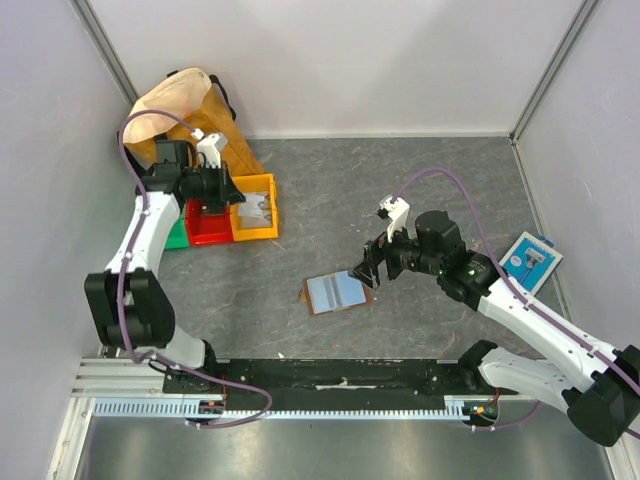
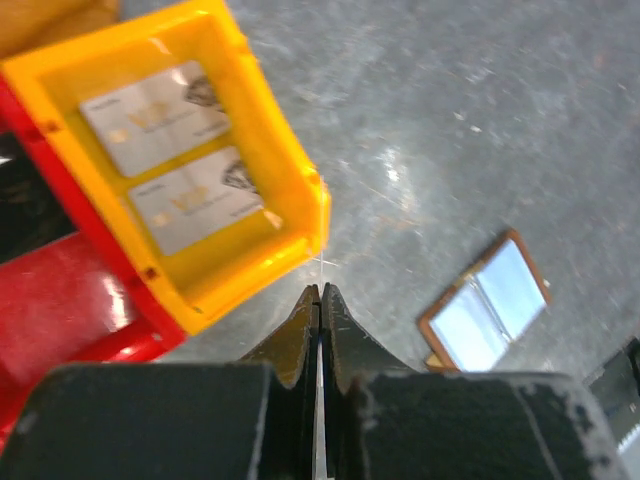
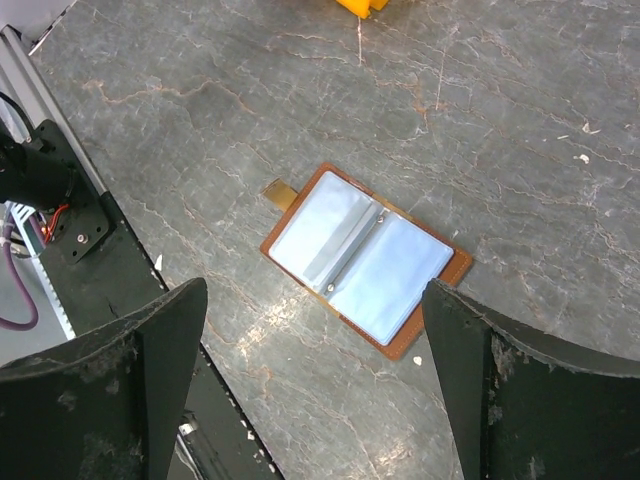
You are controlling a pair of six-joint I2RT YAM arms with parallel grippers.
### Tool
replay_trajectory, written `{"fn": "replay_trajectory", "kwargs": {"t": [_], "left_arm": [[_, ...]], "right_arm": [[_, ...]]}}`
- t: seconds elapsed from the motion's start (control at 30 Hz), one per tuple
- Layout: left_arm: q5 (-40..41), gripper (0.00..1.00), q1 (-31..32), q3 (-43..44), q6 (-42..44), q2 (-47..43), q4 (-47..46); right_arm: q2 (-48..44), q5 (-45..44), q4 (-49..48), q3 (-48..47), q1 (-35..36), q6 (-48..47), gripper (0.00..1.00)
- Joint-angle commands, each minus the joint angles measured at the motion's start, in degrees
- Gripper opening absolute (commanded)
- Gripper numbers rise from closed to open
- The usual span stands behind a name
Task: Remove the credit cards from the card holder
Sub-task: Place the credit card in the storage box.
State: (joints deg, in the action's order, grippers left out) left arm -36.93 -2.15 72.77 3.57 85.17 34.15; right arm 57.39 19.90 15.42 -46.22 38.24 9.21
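Note:
The card holder [image 1: 337, 292] lies open and flat on the grey table, brown rim, pale blue sleeves up; it also shows in the right wrist view [image 3: 362, 257] and the left wrist view [image 2: 487, 300]. No card shows in its sleeves. Two silver-grey credit cards [image 2: 172, 165] lie side by side in the yellow bin [image 2: 285, 165], also seen from above [image 1: 256, 208]. My left gripper [image 2: 320, 292] is shut and empty, just off the yellow bin's near edge. My right gripper [image 3: 315, 300] is open and empty, above the card holder's right side [image 1: 368, 268].
A red bin [image 1: 208, 228] and a green bin [image 1: 178, 238] stand left of the yellow one. A tan bag [image 1: 180, 110] sits at the back left. A blue-and-white flat packet [image 1: 530, 258] lies at the right wall. Walls close three sides.

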Motion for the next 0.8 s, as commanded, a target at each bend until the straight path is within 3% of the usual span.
{"fn": "replay_trajectory", "kwargs": {"t": [0.0, 0.27, 0.77], "left_arm": [[7.6, 0.02, -0.7, 8.3, -3.0, 6.8, 3.7], [9.5, 0.02, -0.5, 17.3, -8.4, 19.8, 2.0], [14.5, 0.02, 3.3, 19.8, -13.7, 28.4, -9.1]], "right_arm": [[-0.1, -1.5, -0.4, -1.2, 0.0, 0.5, 0.95], [0.1, -1.9, -0.8, -0.6, 0.0, 0.3, 0.95], [0.0, -2.5, -0.8, -0.5, 0.0, 0.0, 0.95]]}}
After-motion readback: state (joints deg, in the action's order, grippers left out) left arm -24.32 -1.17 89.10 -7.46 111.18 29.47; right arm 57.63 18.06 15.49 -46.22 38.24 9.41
